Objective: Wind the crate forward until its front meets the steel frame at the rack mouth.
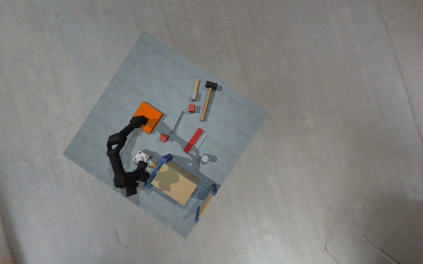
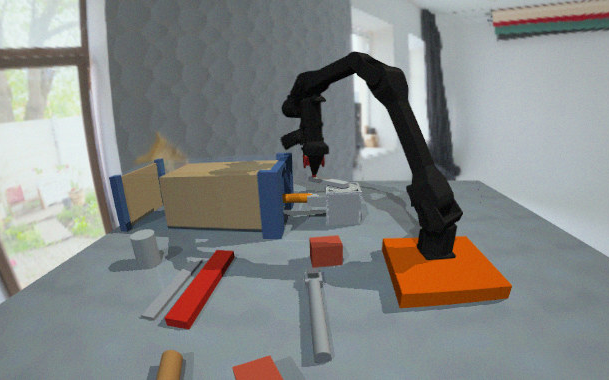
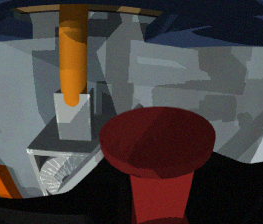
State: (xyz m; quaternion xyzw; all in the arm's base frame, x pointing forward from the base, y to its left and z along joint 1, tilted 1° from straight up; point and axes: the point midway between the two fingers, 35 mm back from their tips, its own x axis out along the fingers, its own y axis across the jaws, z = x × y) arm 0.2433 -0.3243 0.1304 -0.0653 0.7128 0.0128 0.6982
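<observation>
The tan crate (image 1: 175, 184) (image 2: 212, 200) sits flat in the clear-panelled cubby. Its front end is at or very near the blue frame (image 2: 271, 205) (image 1: 148, 183) at the mouth; any small gap is hidden. An orange rod-like part (image 2: 297, 198) (image 3: 73, 55) runs from the frame mouth toward the white winch (image 1: 140, 157) (image 2: 343, 206). The winch handle's grey arm (image 2: 336, 182) (image 3: 84, 167) lies across the winch top and points toward the cubby side. My gripper (image 2: 314, 170) (image 3: 161, 195) is shut on the handle's red knob (image 3: 157, 137), beside the winch and close to the frame.
A tan panel (image 1: 206, 205) (image 2: 141, 192) stands between blue posts at the cubby's far end. A red block (image 1: 164, 137) (image 2: 326, 251), grey wrench-like tool (image 2: 318, 317), red bar (image 2: 201, 290), grey strip (image 2: 169, 295), grey cylinder (image 2: 145, 248) and hammer (image 1: 207, 104) lie around.
</observation>
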